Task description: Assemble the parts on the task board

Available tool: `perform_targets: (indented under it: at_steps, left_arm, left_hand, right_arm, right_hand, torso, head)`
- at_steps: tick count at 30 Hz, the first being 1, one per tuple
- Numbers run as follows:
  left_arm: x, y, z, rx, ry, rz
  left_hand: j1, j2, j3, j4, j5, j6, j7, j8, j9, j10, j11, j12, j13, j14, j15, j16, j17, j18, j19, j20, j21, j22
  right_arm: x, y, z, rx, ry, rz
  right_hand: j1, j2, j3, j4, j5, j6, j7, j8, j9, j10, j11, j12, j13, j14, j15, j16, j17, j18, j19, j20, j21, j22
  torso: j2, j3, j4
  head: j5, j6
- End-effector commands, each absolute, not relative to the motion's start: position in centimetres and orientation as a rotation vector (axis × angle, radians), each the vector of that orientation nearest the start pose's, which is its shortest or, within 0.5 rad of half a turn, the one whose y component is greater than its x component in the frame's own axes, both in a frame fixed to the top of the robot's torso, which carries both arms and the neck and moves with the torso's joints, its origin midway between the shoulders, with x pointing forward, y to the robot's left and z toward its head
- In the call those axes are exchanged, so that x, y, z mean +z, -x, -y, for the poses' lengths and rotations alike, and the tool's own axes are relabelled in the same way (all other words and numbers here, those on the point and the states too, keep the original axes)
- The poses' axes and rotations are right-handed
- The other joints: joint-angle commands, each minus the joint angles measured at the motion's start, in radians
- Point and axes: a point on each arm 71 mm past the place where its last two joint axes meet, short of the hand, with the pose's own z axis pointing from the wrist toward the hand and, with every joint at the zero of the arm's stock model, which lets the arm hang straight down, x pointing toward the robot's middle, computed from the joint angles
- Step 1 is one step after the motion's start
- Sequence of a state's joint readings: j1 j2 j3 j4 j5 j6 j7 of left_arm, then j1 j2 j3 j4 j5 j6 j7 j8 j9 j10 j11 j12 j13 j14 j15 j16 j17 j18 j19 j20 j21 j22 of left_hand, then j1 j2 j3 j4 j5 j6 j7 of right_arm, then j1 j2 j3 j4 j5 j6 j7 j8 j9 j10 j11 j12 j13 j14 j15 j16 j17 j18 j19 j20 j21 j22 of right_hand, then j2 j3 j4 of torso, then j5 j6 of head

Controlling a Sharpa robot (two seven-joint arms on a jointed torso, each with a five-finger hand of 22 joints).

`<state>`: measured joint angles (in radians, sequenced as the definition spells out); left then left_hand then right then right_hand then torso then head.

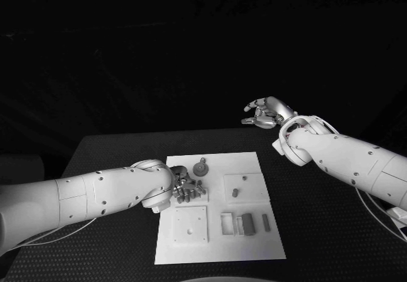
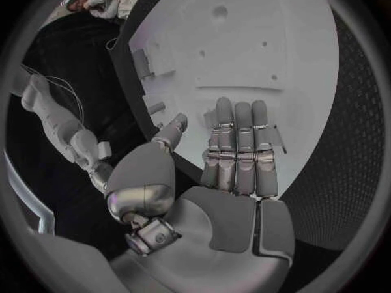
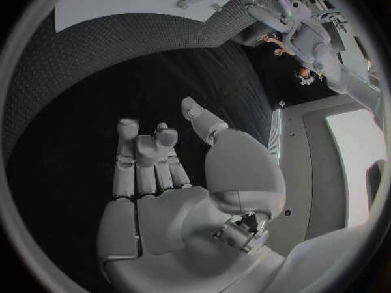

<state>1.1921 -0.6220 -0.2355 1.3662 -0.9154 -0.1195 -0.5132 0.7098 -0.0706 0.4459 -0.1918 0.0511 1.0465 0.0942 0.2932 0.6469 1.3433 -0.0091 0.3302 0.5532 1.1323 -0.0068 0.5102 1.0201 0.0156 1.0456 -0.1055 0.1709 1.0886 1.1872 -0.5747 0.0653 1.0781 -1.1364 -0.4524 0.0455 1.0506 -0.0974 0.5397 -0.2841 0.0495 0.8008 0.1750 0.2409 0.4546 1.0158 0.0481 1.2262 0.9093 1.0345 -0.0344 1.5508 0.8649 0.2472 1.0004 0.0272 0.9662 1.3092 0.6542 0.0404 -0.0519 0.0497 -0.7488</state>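
i am holding my left hand (image 1: 185, 189) low over the left half of the white board (image 1: 254, 247), fingers (image 2: 238, 143) straight, close side by side and gripping nothing, thumb off to the side. the round gear-like part (image 1: 201, 169) is lying just beyond my fingertips, toward one o'clock from them, near the board's far edge. the small upright peg (image 1: 234, 192) is sitting close at three o'clock. the long bars (image 1: 247, 223) are lying toward four o'clock, their long axes running twelve to six. my right hand (image 1: 267, 113) is hanging raised past the table's far edge, well apart from the board, fingers loosely curled and empty. i judge my left hand the nearer one for any pick.
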Motion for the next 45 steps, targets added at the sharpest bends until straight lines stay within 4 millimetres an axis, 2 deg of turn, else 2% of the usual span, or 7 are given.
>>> perform_targets:
  at_steps: [1,5,11,16,28,45]
  left_arm:
    - [-29.94,-46.93,-16.15,-0.393,0.333,-2.371]
    - [-30.01,-47.09,-16.29,-0.385,0.333,-2.373]
    - [-30.08,-47.17,-16.54,-0.375,0.334,-2.378]
    - [-30.13,-47.13,-16.65,-0.368,0.323,-2.389]
    - [-30.24,-47.18,-16.71,-0.361,0.311,-2.406]
    - [-30.34,-47.43,-16.94,-0.347,0.314,-2.410]
  left_hand:
    - [-0.008,0.003,-0.006,0.001,-0.002,-0.009,0.001,-0.004,-0.001,-0.008,0.002,0.005,0.001,-0.005,-0.001,0.006,0.000,-0.002,0.004,0.000,-0.008,-0.001]
    - [-0.012,0.003,-0.008,0.003,-0.002,-0.010,0.001,-0.005,-0.002,-0.008,0.002,0.005,0.002,-0.005,-0.001,0.006,0.000,-0.002,0.004,0.000,-0.009,-0.001]
    - [-0.015,0.005,-0.009,0.006,-0.002,-0.010,0.001,-0.006,-0.002,-0.008,0.002,0.006,0.003,-0.005,-0.001,0.007,0.000,-0.002,0.005,0.000,-0.010,-0.001]
    - [-0.016,0.007,-0.009,0.007,-0.002,-0.010,0.001,-0.007,-0.002,-0.007,0.001,0.007,0.003,-0.004,-0.002,0.008,0.001,-0.001,0.006,0.000,-0.010,-0.001]
    - [-0.010,0.021,-0.014,0.001,-0.002,-0.012,-0.001,-0.013,-0.003,0.002,-0.004,0.038,0.025,0.005,-0.008,0.037,0.011,0.000,0.022,-0.006,-0.003,0.015]
    - [-0.033,0.032,-0.022,0.022,-0.002,-0.010,-0.002,-0.018,-0.002,-0.009,-0.005,0.064,0.043,-0.002,-0.011,0.057,0.013,0.001,0.023,-0.009,-0.003,0.029]
  right_arm:
    - [-17.49,-56.95,19.90,0.749,-0.241,-1.489]
    - [-17.50,-56.96,19.86,0.749,-0.241,-1.489]
    - [-17.51,-56.96,19.93,0.748,-0.241,-1.490]
    - [-17.51,-56.95,19.89,0.749,-0.240,-1.492]
    - [-17.66,-56.93,19.90,0.749,-0.241,-1.496]
    - [-17.89,-56.91,19.93,0.748,-0.242,-1.503]
  right_hand:
    - [-0.011,-0.003,-0.006,0.000,0.001,-0.002,0.008,0.001,-0.001,-0.097,0.022,0.003,-0.001,-0.008,-0.002,-0.004,-0.001,0.015,0.001,0.000,-0.004,0.007]
    - [-0.011,-0.003,-0.006,0.000,0.001,-0.002,0.008,0.001,-0.001,-0.098,0.022,0.003,-0.002,-0.008,-0.002,-0.004,-0.001,0.015,0.001,0.000,-0.004,0.007]
    - [-0.011,-0.003,-0.006,0.000,0.001,-0.002,0.008,0.001,-0.001,-0.098,0.023,0.003,-0.002,-0.008,-0.002,-0.004,-0.001,0.015,0.001,0.000,-0.004,0.007]
    - [-0.011,-0.003,-0.006,0.000,0.001,-0.002,0.008,0.001,-0.001,-0.098,0.023,0.004,-0.002,-0.008,-0.001,-0.004,-0.001,0.015,0.001,0.000,-0.004,0.007]
    - [-0.011,-0.002,-0.006,0.000,0.001,-0.002,0.008,0.001,-0.002,-0.098,0.023,0.004,-0.003,-0.008,-0.001,-0.004,-0.001,0.015,0.001,0.000,-0.004,0.007]
    - [-0.012,-0.002,-0.006,0.001,0.001,-0.002,0.008,0.002,-0.002,-0.098,0.023,0.005,-0.003,-0.008,-0.001,-0.004,-0.001,0.015,0.001,0.000,-0.005,0.007]
  torso:
    - [0.001,-0.0001,-0.0003]
    - [0.000,-0.0007,-0.0017]
    - [0.000,-0.0005,0.0010]
    - [-0.001,-0.0005,0.0007]
    - [0.000,-0.0004,0.0009]
    - [0.000,-0.0004,0.0008]
  head:
    - [-0.001,0.000]
    - [-0.002,0.000]
    - [-0.007,-0.002]
    - [-0.008,-0.004]
    - [-0.007,-0.004]
    - [-0.007,-0.004]
